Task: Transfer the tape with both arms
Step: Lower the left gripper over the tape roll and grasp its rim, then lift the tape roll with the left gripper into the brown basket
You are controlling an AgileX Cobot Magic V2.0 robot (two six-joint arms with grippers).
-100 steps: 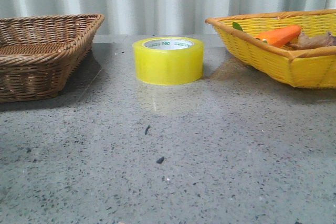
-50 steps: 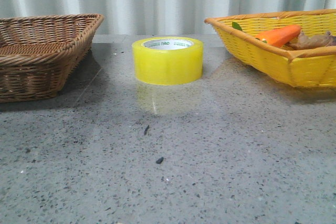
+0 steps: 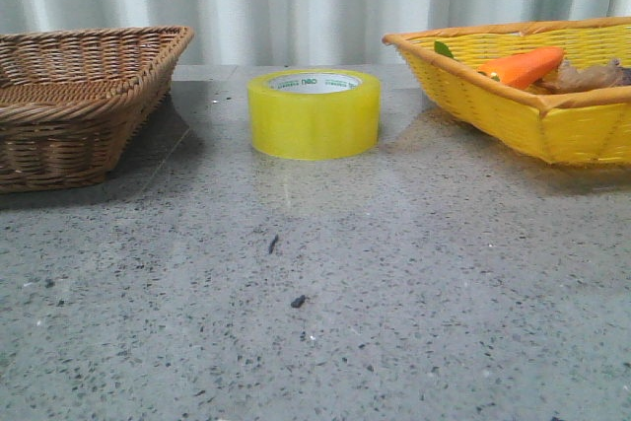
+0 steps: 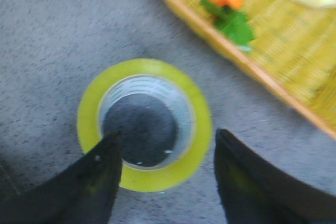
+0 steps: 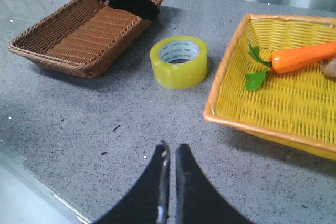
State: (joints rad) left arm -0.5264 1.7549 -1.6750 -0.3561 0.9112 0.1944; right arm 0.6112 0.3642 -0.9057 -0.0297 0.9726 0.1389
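L gripper spread above tape, wrist-cam and exterior

Left gripper: two broad, matte black fingers with rounded tips. Right gripper: two slim black fingers tapering to narrow, slightly glossy points.

Left gripper fingers spread wide; right gripper fingers nearly touching.
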